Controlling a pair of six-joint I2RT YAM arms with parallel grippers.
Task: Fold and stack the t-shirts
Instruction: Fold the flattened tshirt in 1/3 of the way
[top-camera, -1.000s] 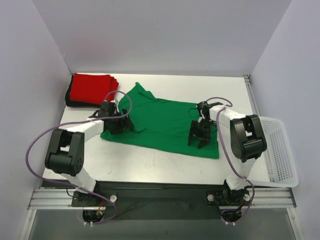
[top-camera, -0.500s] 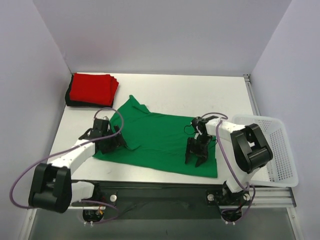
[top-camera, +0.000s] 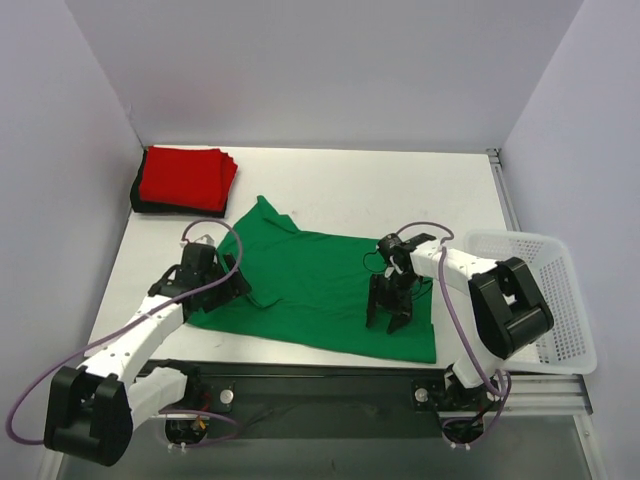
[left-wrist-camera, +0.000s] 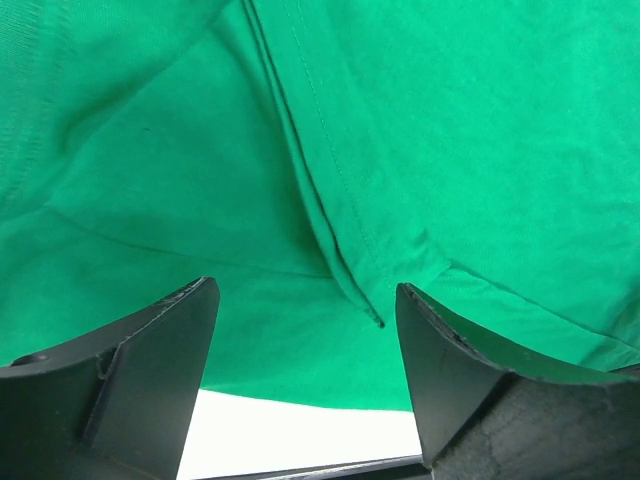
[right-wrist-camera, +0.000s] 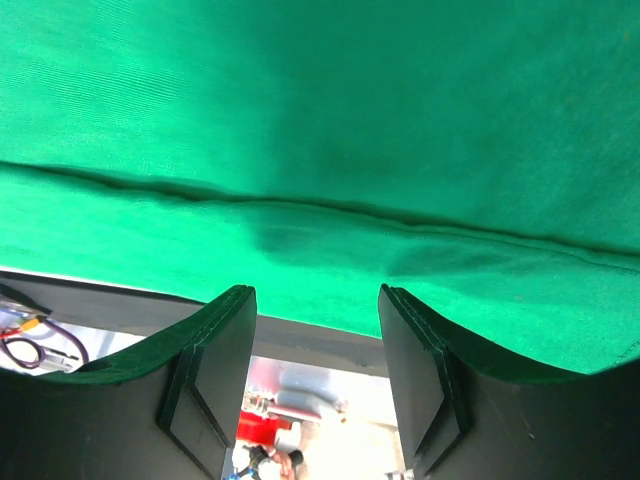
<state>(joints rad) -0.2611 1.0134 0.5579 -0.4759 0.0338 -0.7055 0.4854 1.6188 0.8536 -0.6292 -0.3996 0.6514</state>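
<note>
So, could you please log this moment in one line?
green t-shirt: partly folded | left end effector: open, over its left side | right end effector: open, at near hem | red t-shirts: folded, far-left corner

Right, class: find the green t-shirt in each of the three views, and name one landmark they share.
Top external: green t-shirt lying across the near half of the table.
Left wrist: fills most of the frame.
Right wrist: fills the upper frame.
Shared landmark: the shirt's near edge.
</note>
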